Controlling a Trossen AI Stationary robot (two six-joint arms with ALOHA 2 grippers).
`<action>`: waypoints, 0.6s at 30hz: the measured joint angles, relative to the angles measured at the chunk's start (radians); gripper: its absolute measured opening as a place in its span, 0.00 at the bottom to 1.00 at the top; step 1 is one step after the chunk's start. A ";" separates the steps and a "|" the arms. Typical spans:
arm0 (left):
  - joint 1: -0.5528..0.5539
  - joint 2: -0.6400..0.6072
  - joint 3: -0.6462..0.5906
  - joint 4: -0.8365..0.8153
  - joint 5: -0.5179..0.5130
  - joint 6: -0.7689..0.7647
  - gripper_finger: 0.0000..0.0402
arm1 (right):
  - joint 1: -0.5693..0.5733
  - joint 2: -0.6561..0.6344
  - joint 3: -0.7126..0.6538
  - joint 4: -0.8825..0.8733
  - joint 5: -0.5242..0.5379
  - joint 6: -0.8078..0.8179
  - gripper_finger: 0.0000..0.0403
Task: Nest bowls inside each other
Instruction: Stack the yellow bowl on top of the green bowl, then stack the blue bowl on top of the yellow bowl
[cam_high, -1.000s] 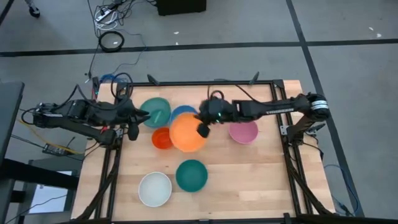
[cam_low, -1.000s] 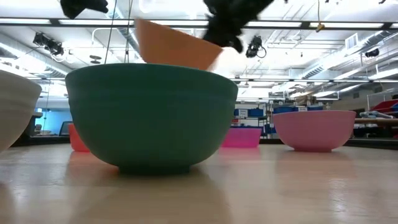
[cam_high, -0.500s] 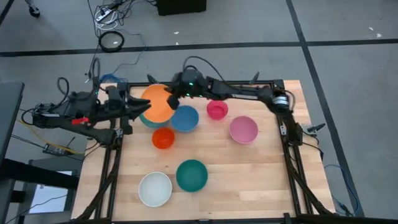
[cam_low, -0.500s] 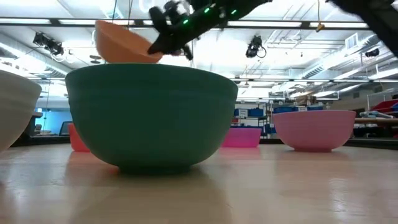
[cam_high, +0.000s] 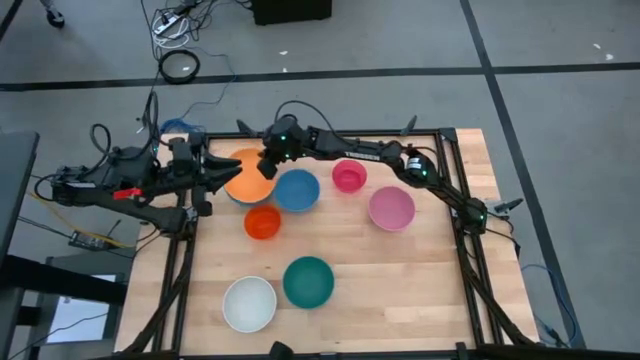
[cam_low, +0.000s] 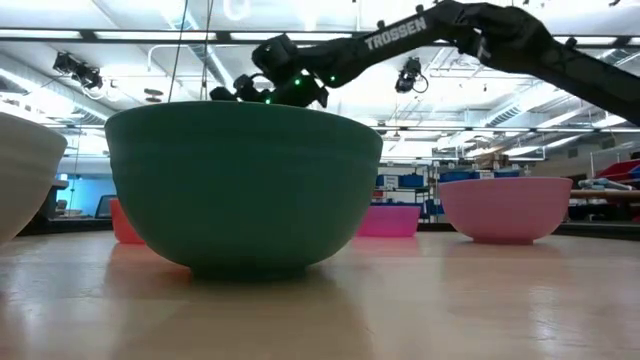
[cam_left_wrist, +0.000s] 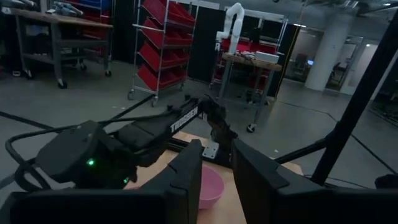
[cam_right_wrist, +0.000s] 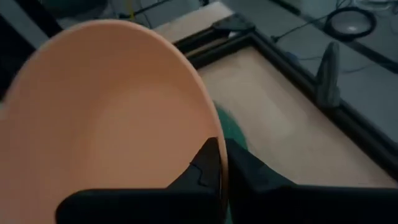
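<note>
My right gripper (cam_high: 268, 165) is shut on the orange bowl (cam_high: 247, 172) at the table's far left. The bowl hangs over a green bowl, of which only a sliver (cam_right_wrist: 234, 133) shows. Whether the orange bowl rests in it I cannot tell. My left gripper (cam_high: 221, 180) stands open at the left edge, beside the orange bowl and touching nothing. Standing apart on their bases are the blue (cam_high: 297, 190), hot pink (cam_high: 348, 177), mauve (cam_high: 391, 208), red-orange (cam_high: 263, 221), teal (cam_high: 308, 281) and white (cam_high: 249, 303) bowls. My right gripper pinches the orange bowl's rim (cam_right_wrist: 210, 122) on the side toward the table's right, one finger inside the bowl and one outside. The fingers come from the right, slanting down. The bowl faces up, over the green bowl.
The table's black frame rail (cam_high: 330, 134) runs just behind the orange bowl. My right arm (cam_high: 400, 165) stretches across the far half, above the hot pink bowl. In the low view the teal bowl (cam_low: 243, 185) hides the orange one. Bare wood (cam_high: 400, 290) lies at the near right.
My right gripper has carried the orange bowl from above the blue bowl toward the table's far left and down, over the green bowl. It has sunk behind the teal bowl in the low view. My left gripper has tipped up toward level.
</note>
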 joint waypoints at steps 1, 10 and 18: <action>0.000 0.000 0.000 0.000 0.000 0.001 0.24 | 0.000 -0.002 0.003 -0.010 -0.004 -0.009 0.04; 0.000 0.000 0.000 -0.040 -0.001 -0.003 0.24 | 0.011 -0.036 0.003 -0.161 0.007 -0.051 0.29; 0.000 0.001 0.000 -0.053 -0.001 -0.014 0.24 | 0.017 -0.091 0.002 -0.198 0.043 -0.086 0.40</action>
